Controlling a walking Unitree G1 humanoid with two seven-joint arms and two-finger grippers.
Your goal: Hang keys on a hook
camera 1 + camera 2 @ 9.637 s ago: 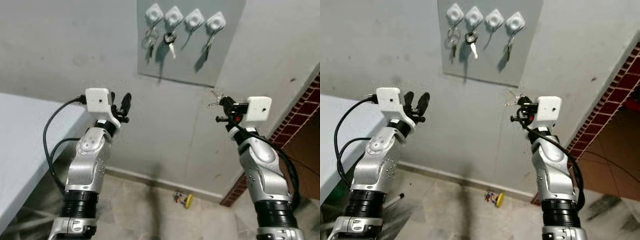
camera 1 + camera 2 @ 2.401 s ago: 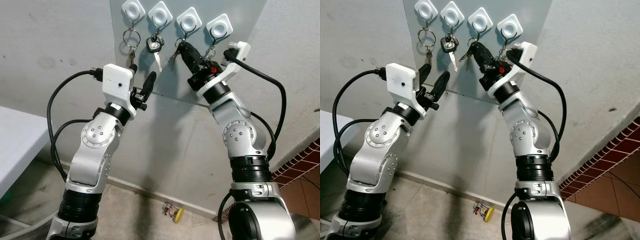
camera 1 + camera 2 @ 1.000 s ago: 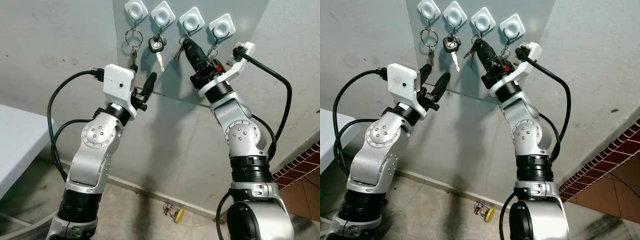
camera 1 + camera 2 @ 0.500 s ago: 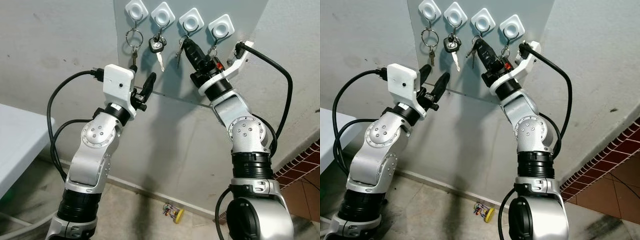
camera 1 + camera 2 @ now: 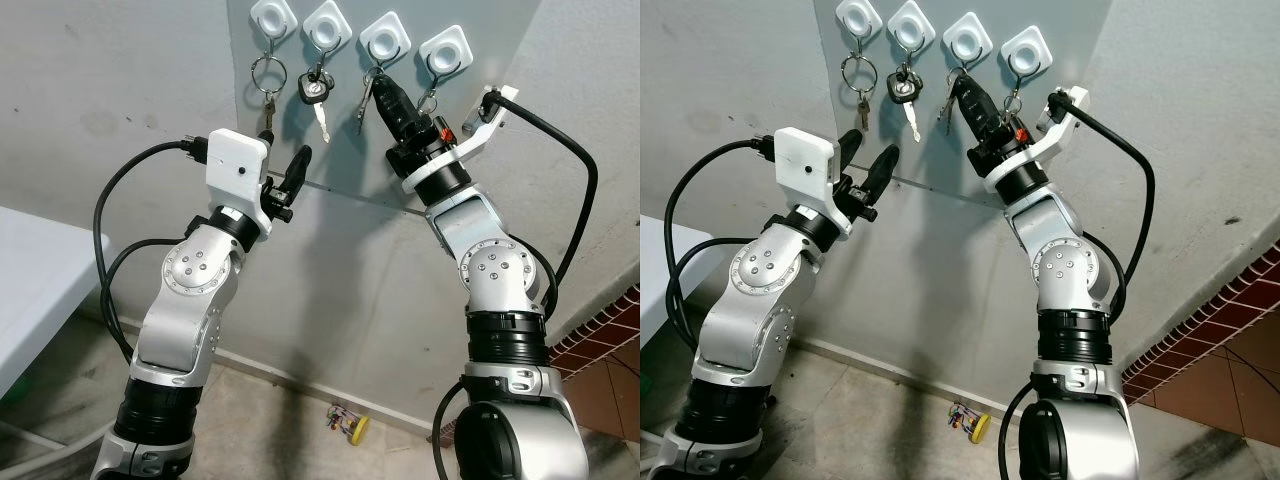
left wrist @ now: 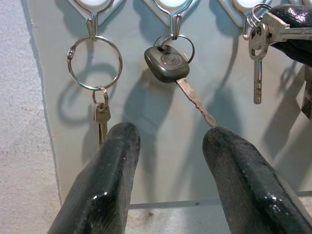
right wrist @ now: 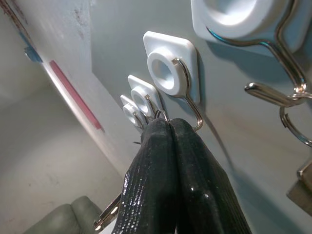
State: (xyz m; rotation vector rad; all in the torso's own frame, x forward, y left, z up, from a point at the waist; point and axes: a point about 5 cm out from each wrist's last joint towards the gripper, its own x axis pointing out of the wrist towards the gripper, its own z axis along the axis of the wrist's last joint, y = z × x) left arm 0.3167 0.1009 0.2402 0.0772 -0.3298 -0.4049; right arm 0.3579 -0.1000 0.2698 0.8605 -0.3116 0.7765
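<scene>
Left eye view: right gripper (image 5: 378,84), fingers pressed shut on small silver keys on a ring (image 5: 366,97), sits at third white square wall hook (image 5: 384,36) w/ ring at its wire. Left gripper (image 5: 287,180) idles w/ fingers apart below. Best approach, probably: ease ring fully over hook tip before letting go. Four hooks; three other key sets hanging.

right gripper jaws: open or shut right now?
Shut. The right gripper has its black fingers pressed together, pinching the keys at the third hook.
</scene>
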